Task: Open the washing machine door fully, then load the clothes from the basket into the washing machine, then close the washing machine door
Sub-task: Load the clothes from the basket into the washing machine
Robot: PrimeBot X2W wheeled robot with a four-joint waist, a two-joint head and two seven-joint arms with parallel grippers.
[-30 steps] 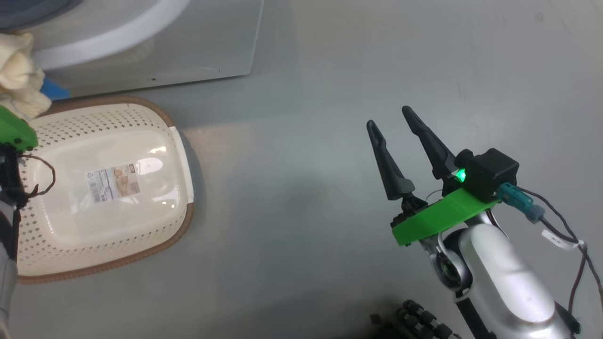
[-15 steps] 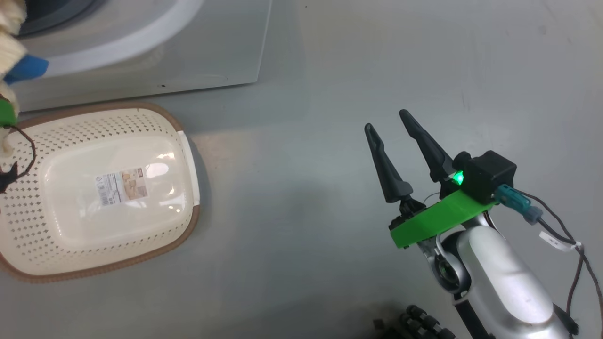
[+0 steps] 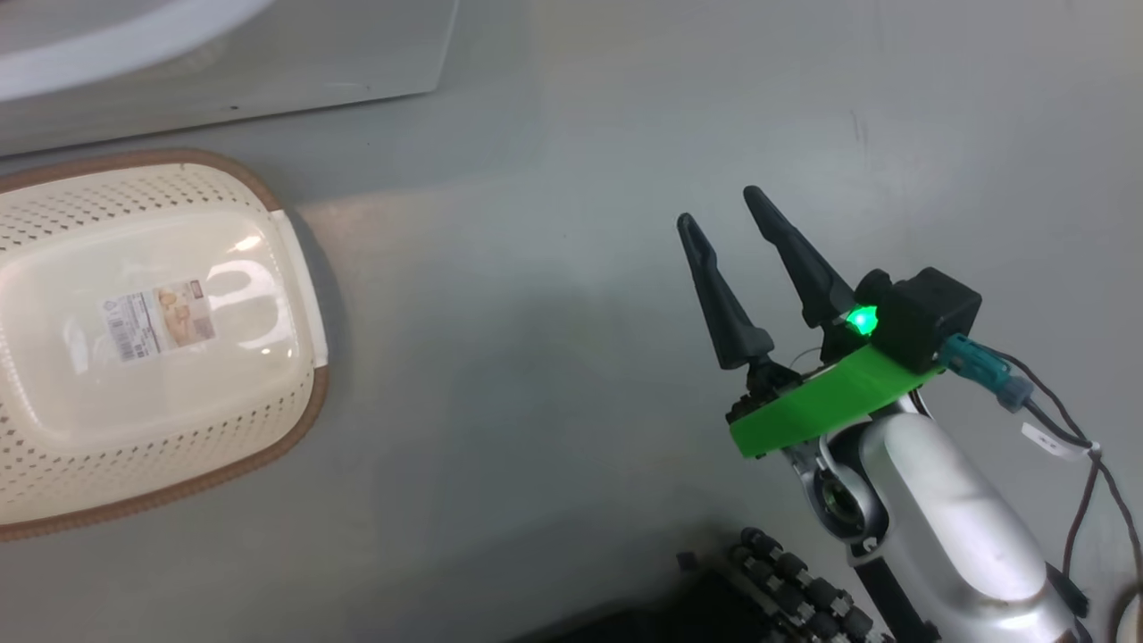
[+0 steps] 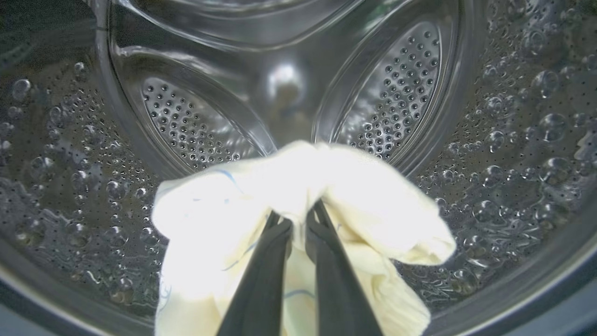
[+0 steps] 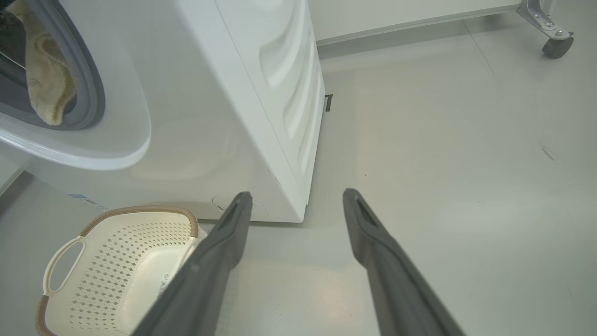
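Note:
In the left wrist view my left gripper (image 4: 298, 218) is shut on the clothes (image 4: 373, 196), a bunch of pale cream fabric with thin blue outlines, held inside the perforated steel drum (image 4: 406, 84). The right wrist view shows the white washing machine (image 5: 261, 93), with cream clothes (image 5: 46, 88) hanging in its grey-sealed opening (image 5: 95, 88). The basket (image 3: 268, 420) stands on the floor before the machine with nothing in it but a label; its perforated wall (image 5: 116, 247) also appears below the machine. My right gripper (image 3: 716, 207) hovers open and empty over the floor, right of the basket. The washing machine door is out of view.
Grey floor spreads around the right gripper (image 5: 296, 196). The machine's lower front panel (image 3: 268, 62) lies along the head view's top left. A caster wheel (image 5: 557, 44) stands at the far right, and the robot's dark base (image 3: 786, 589) shows at the bottom.
The head camera has shifted. The left gripper with the cream clothes rose past the upper left edge of the head view. The right gripper stayed open in the same place.

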